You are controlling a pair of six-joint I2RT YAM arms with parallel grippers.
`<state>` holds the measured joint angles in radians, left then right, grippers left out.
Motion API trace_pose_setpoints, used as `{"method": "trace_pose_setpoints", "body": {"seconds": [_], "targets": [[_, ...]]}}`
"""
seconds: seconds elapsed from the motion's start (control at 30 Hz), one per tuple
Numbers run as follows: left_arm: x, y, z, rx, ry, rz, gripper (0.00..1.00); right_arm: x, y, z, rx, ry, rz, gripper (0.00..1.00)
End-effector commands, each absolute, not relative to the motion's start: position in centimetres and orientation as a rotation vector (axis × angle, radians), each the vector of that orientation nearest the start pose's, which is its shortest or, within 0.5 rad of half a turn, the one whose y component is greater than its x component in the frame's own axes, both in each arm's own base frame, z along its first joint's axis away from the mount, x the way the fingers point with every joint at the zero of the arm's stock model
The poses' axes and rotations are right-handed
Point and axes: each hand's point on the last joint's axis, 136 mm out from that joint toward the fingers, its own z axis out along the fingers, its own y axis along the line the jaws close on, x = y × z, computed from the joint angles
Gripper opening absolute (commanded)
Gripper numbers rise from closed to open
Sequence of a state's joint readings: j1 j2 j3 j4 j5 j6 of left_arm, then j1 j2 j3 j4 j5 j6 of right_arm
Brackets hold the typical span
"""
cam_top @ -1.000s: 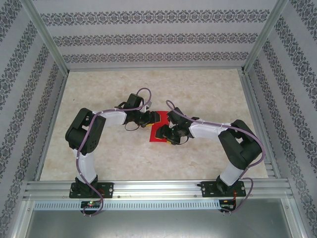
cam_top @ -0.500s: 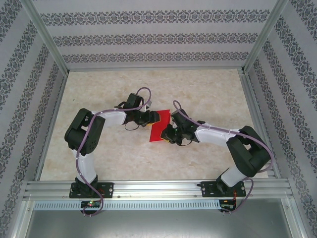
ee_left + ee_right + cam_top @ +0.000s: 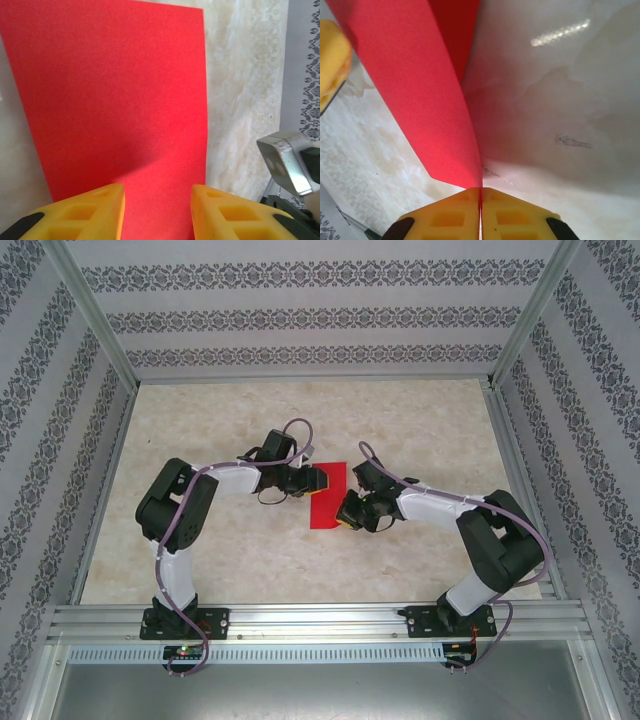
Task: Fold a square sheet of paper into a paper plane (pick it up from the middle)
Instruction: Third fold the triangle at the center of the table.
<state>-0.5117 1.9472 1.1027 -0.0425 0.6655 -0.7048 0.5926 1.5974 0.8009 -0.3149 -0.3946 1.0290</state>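
Note:
The square sheet of paper (image 3: 328,496) is bright red and sits mid-table between both grippers, its right side raised off the marble. My right gripper (image 3: 347,512) is shut on the sheet's near right edge; in the right wrist view the jaws (image 3: 480,190) meet on the thin red edge (image 3: 420,85), which rises away from the table. My left gripper (image 3: 317,480) is at the sheet's left side. In the left wrist view its yellow fingers (image 3: 157,192) stand apart over the red surface (image 3: 115,90), not pinching it. The paper plane is out of view.
The marble tabletop (image 3: 420,430) has free room all round the sheet. Patterned walls and aluminium posts (image 3: 95,320) enclose it, with a rail (image 3: 320,620) along the near edge. Part of the right arm (image 3: 287,160) shows beside the left gripper.
My right gripper has shut on the sheet's edge and drawn it slightly right and up. The left gripper followed to the right, its jaws narrowing.

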Motion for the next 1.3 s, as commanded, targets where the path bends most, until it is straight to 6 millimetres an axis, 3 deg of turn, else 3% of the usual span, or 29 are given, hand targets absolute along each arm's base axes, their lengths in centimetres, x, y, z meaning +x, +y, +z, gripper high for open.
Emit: {"method": "trace_pose_setpoints", "body": {"seconds": [0.0,0.1,0.3,0.67,1.1,1.27], "targets": [[34.9,-31.6,4.4,0.080,2.703,-1.249,0.38,25.8,25.2,4.0,0.506,2.915,0.934,0.13],[34.8,-31.5,3.9,0.071,2.719,-1.232,0.37,26.1,25.2,4.3,0.528,2.894,0.946,0.19],[34.8,-31.1,3.1,0.068,2.749,-1.189,0.36,26.0,24.7,4.9,0.563,2.873,0.933,0.20],[34.6,-31.0,2.8,0.080,2.756,-1.183,0.33,26.5,24.9,5.6,0.600,2.845,0.962,0.10],[35.4,-31.3,5.7,0.134,2.706,-1.177,0.32,29.5,27.6,5.2,0.527,2.870,0.956,0.07],[36.6,-30.2,7.1,0.107,2.663,-1.089,0.30,30.5,28.0,5.0,0.511,2.865,0.933,0.07]]}}
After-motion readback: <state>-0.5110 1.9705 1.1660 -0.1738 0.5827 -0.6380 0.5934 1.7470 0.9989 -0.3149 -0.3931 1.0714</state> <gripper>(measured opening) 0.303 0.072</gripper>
